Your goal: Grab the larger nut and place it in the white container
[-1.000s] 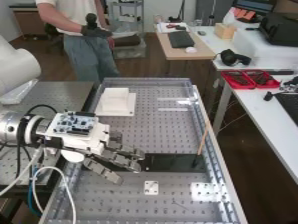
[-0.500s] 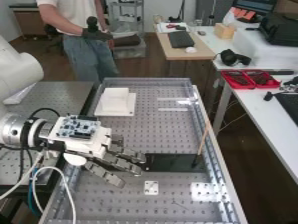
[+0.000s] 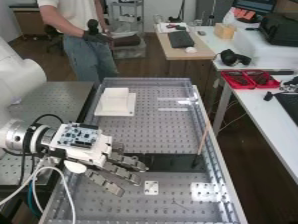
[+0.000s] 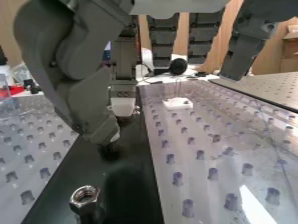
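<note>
From left, I have the hand point(image 3: 97, 154) by the perforated tabletop's point(image 3: 143, 135) left edge, fingers extended and apart. The white container point(image 3: 116, 98) sits toward the far left corner. The nut point(image 4: 84, 196) rests on a dark strip point(image 3: 176, 162), apart from the thumb. Rightmost, red trays point(image 3: 239, 87) hold dark pieces.

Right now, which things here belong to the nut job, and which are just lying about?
For the job:
metal nut (can't tell if it's the larger)
white box, likely the container
straight fingers

Lying about:
wooden stick
small white plate with holes
red trays
</note>
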Controlling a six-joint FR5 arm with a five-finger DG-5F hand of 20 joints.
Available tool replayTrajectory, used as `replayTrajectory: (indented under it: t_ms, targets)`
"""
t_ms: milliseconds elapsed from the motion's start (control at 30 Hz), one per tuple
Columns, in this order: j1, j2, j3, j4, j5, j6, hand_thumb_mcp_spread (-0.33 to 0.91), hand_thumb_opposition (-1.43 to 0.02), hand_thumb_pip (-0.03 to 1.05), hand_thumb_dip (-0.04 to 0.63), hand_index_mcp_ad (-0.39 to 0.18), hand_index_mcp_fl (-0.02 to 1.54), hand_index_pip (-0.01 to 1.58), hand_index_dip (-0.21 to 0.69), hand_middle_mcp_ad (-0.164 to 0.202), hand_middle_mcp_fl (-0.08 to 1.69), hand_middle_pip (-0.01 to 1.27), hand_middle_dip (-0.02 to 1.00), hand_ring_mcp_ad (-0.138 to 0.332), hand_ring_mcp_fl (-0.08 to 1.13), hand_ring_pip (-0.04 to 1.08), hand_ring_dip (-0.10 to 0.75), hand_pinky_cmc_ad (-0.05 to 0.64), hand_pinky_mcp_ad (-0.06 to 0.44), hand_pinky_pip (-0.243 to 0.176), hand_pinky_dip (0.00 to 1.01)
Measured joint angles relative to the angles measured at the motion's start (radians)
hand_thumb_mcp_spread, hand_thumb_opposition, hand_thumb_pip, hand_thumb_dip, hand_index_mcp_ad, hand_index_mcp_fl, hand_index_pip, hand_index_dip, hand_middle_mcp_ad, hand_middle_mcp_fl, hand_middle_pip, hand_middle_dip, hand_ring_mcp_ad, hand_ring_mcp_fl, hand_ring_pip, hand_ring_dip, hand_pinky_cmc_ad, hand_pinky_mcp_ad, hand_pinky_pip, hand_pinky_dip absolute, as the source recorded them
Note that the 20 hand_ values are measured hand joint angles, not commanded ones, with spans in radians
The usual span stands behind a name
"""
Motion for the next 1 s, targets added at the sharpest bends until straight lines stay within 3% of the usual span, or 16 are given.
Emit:
replayTrajectory:
  t_ms: [1000]
  targets:
    - [0.001, -0.011, 0.002, 0.016, -0.019, -0.005, 0.34, -0.94, 0.78, 0.269, -0.119, 0.0, 1.56, 0.215, 0.075, 0.01, 0.12, 0.22, 0.164, 0.0, 0.1, 0.14, 0.375, 0.309, -0.093, 0.41]
